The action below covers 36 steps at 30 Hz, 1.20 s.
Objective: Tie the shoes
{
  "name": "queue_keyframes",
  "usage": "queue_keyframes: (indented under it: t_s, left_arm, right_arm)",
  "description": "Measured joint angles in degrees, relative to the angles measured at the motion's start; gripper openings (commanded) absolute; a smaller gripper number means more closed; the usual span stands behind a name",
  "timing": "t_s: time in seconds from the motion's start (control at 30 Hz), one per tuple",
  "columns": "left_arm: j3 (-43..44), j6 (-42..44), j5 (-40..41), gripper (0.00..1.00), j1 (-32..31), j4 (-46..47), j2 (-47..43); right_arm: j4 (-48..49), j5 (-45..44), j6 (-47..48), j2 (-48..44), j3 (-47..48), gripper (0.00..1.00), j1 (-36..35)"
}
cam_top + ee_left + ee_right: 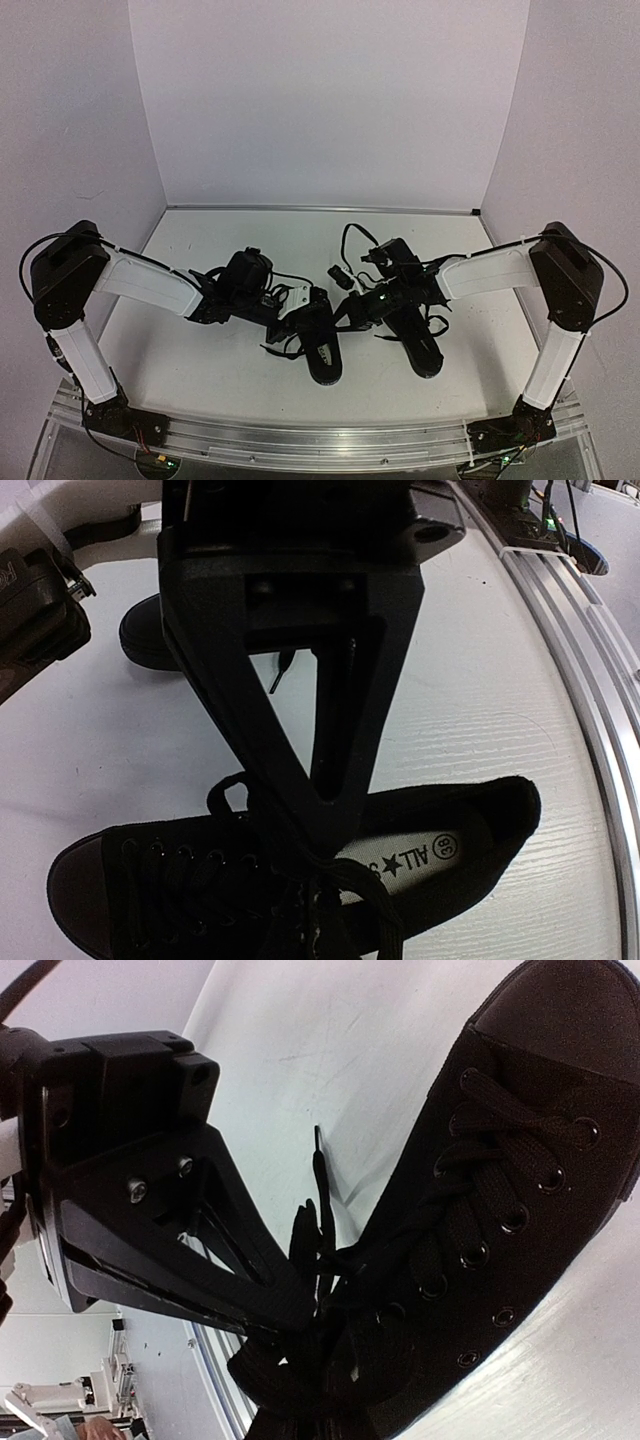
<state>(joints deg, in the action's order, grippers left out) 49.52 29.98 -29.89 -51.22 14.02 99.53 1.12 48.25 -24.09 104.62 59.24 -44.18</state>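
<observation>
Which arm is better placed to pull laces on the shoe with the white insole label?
Either: the left hand sits shut at the labelled shoe; the right hand pinches laces on the same shoe.

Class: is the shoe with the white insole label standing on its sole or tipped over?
On its sole: the shoe shows its open top, with insole label and laces facing up.

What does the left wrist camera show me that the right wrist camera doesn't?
Only left wrist: the left gripper, closed, above the shoe with the white insole label, and the metal rail. Only right wrist: the right gripper, fingertips together among the laces of the same shoe, with its eyelets. Both: that shoe and the white table.
</observation>
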Motion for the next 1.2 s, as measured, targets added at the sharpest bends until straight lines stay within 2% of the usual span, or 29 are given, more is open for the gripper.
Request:
queue_keyframes:
  t_s: [0.13,0.3,0.43,0.73,0.97,1.2]
  left_arm:
    - [0.0,0.0,-0.02,0.03,0.0,0.0,0.0]
    - [0.02,-0.15,0.97,0.25,-0.05,-0.85,-0.08]
    - [-0.04,-0.19,4.91,0.34,0.11,-5.12,-2.1]
    - [-0.07,-0.5,12.76,0.36,1.66,-21.14,-13.1]
    - [-0.1,-0.98,15.22,0.36,1.66,-31.91,-11.16]
    - [2.39,-0.03,16.64,0.36,1.5,-37.13,-2.88]
  right_arm:
    - [-0.2,-0.02,0.24,-0.01,0.0,0.0,0.0]
    - [-0.7,-0.51,0.38,-0.46,-0.05,0.0,0.0]
    - [-1.05,-1.33,0.52,-2.12,-0.62,0.0,0.0]
    - [-1.21,-2.39,0.7,-4.17,-1.66,0.0,0.0]
    - [-1.29,-2.6,0.85,-4.17,-2.05,0.0,0.0]
    - [-1.3,-2.89,0.92,-4.2,-2.06,0.0,0.17]
